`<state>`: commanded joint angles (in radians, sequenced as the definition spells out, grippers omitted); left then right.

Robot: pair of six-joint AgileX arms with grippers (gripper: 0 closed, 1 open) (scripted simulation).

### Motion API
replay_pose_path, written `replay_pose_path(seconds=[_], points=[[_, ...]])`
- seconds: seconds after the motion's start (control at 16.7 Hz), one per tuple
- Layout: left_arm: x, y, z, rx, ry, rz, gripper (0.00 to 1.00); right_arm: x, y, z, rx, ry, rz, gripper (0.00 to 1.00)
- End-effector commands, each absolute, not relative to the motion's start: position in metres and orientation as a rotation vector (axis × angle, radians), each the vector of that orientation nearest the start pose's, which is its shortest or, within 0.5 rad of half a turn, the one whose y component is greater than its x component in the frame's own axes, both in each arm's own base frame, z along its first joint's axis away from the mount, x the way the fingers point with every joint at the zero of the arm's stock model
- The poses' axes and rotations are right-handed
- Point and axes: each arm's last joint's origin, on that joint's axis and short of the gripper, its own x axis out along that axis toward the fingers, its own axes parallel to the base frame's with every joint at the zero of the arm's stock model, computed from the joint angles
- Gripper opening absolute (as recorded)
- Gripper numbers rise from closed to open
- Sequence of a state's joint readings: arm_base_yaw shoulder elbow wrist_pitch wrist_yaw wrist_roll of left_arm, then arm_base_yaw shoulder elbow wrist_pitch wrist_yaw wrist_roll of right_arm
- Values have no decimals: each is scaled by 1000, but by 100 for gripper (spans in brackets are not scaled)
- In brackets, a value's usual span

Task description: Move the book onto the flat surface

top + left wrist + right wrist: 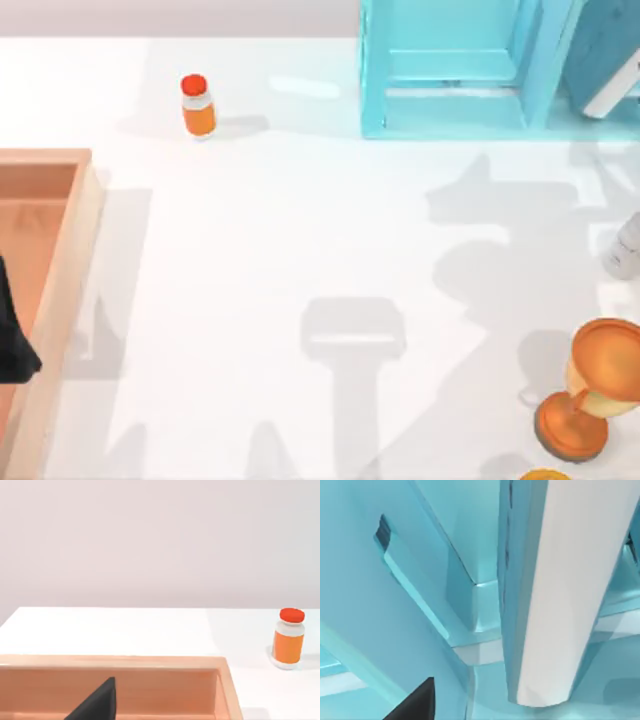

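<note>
The book (603,55) leans in the cyan shelf (445,70) at far right; the right hand's grip cannot be told. It should be lifted clear before lowering to the surface (300,240).

Book: you saw the book (555,590) up close, white pages facing you.
Shelf: the blue shelf (395,610) stood around it.

No readable text, labels, numbers or signs on anything here
</note>
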<state>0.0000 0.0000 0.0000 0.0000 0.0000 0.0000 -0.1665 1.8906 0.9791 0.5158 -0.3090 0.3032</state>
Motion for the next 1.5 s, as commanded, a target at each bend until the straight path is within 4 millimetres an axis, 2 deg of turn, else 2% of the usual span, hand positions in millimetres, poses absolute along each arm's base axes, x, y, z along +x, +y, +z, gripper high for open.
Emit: replay_pose_path(seconds=[0.48, 1.08, 1.44, 1.5], points=[[106, -1, 160, 0, 0, 0, 100, 396, -53, 149, 385, 424, 97, 100], [106, -1, 160, 0, 0, 0, 100, 478, -40, 116, 385, 420, 96, 100], [106, -1, 160, 0, 0, 0, 100, 485, -38, 112, 385, 421, 96, 100], [106, -1, 160, 0, 0, 0, 100, 485, -38, 112, 385, 421, 96, 92]])
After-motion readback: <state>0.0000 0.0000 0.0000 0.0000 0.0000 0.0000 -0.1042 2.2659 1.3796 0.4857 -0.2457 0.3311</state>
